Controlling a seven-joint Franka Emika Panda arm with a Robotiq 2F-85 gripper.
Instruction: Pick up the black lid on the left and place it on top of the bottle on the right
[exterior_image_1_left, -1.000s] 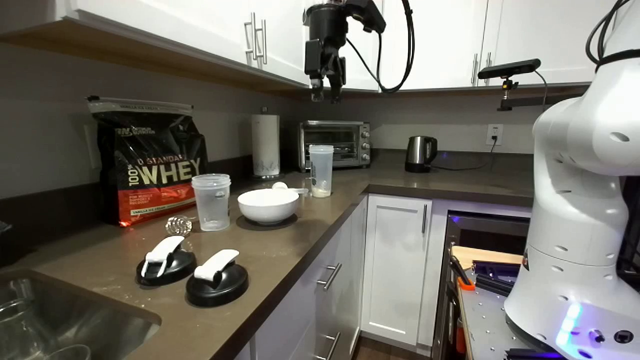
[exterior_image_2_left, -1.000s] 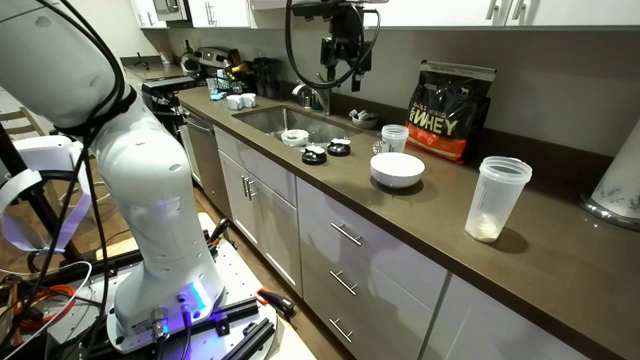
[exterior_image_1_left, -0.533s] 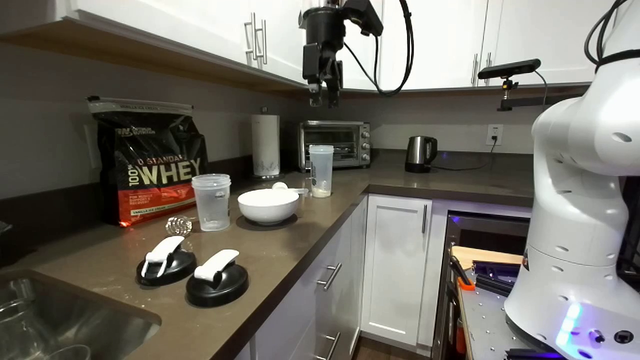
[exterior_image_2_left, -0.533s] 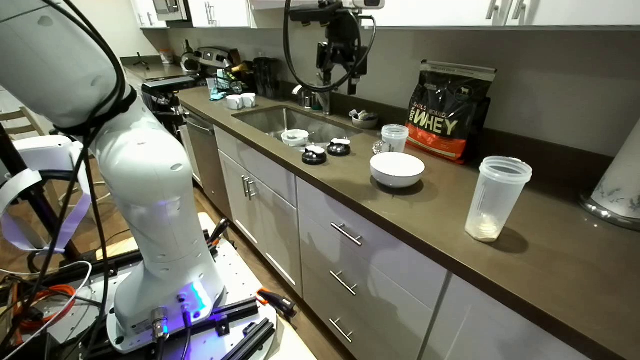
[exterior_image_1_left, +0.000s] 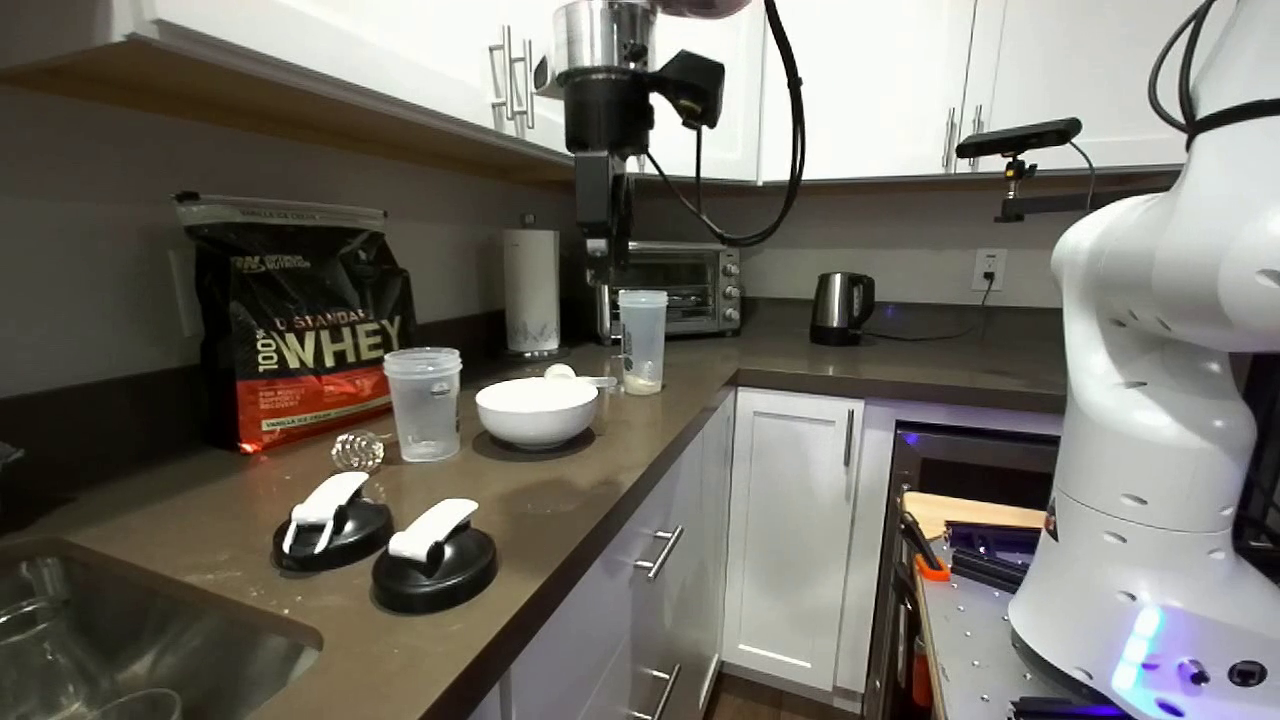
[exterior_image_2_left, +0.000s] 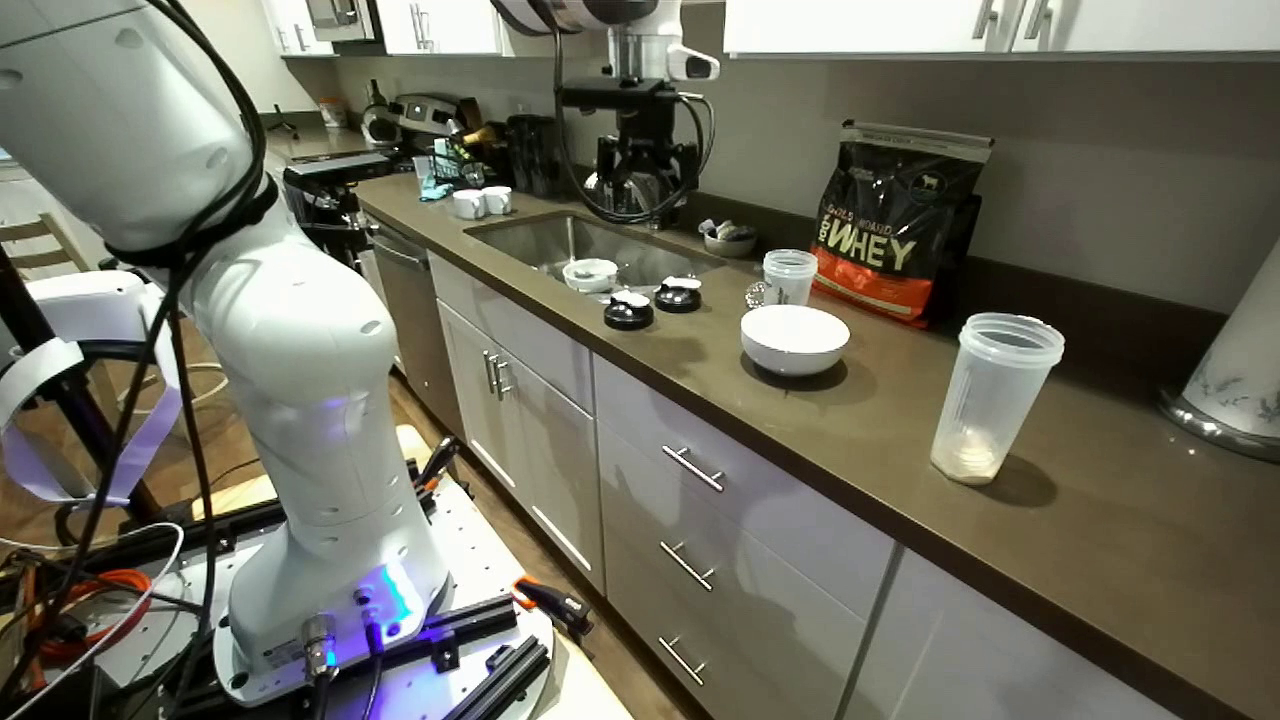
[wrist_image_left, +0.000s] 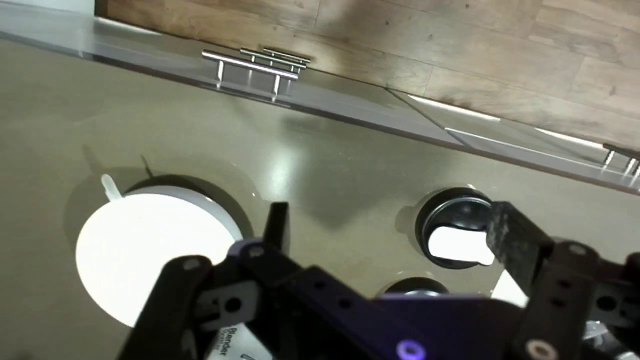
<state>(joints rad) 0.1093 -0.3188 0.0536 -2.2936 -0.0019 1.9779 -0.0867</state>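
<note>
Two lids (exterior_image_1_left: 434, 575) close together: wrong pick or collision possible.
You may take the wrong one, since which is left changes with the viewpoint, or knock its neighbour by coming down off-centre. Both lie untouched on the counter (exterior_image_1_left: 570, 485), below your fingers (wrist_image_left: 517, 245). These stand spread wide, holding and touching nothing; the bottle (exterior_image_2_left: 1000, 390) is well apart from them.
</note>
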